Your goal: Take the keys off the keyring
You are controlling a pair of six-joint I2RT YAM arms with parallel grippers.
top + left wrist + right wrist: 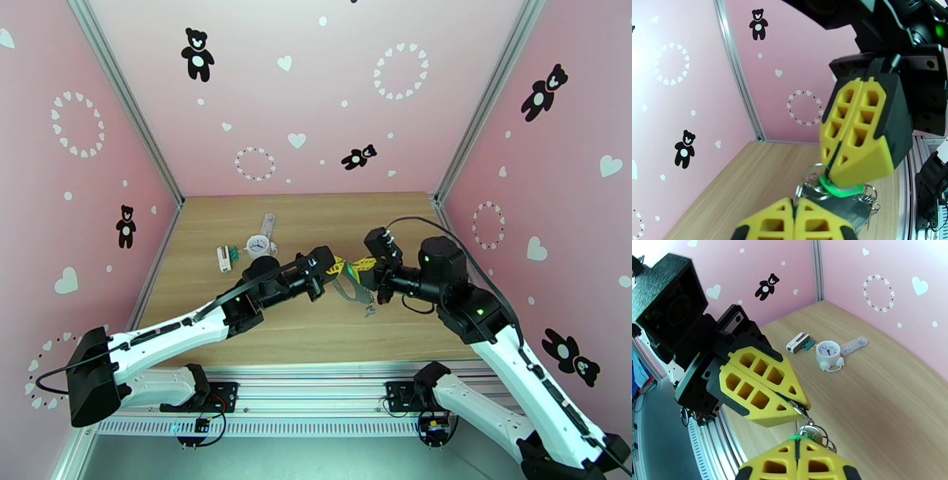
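Pale wooden worktop [316, 335]: above its middle, left hand [803, 408] clamped on the keyring [353, 291], right hand [830, 178] clamped on the green key [840, 191].

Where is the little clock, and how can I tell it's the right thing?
Look at the wooden table, at its far left part. Three small things lie there together, and the alarm clock is the middle one. It alone is round and white with a dial face, unlike the white-and-green block and the clear flat strip.
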